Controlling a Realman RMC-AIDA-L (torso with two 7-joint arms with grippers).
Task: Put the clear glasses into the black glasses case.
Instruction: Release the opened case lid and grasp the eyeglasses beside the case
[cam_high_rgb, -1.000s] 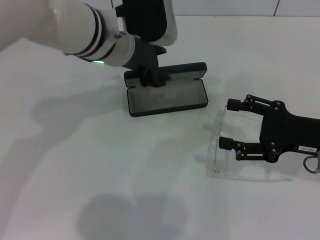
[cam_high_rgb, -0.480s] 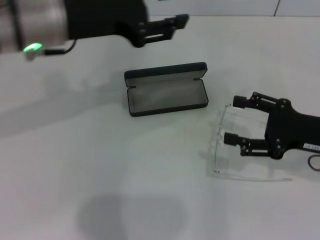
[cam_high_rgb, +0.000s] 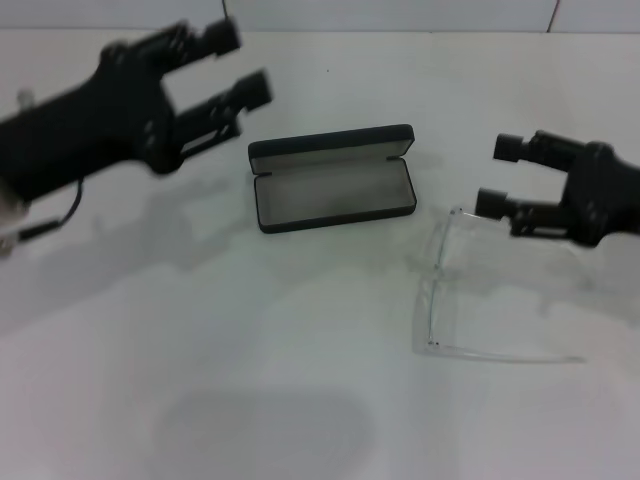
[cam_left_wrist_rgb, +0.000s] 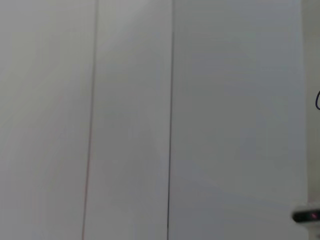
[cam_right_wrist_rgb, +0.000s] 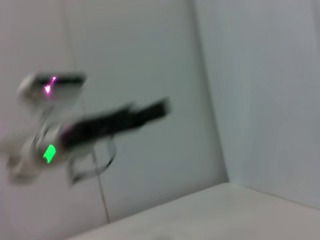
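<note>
Slim black rectangular hinged glasses case (cam_high_rgb: 333, 190) lying open at the middle of the white table (cam_high_rgb: 250, 380), grey lining up, lid raised along the far edge. Fully transparent wraparound plastic glasses (cam_high_rgb: 470, 300) lying on the table just to the right of the case and nearer the robot — outside it, arms stretched toward the right. Black left gripper (cam_high_rgb: 243, 68) raised to the left of the case, apart from it, fingers (cam_high_rgb: 215, 36) partly open and holding nothing. Black right gripper (cam_high_rgb: 499, 175) hanging over the far right end of the glasses, jaws parted, nothing between them — clear of the case. From the right wrist camera, left gripper (cam_right_wrist_rgb: 162, 106) seen far off against a pale wall (cam_right_wrist_rgb: 250, 80).
</note>
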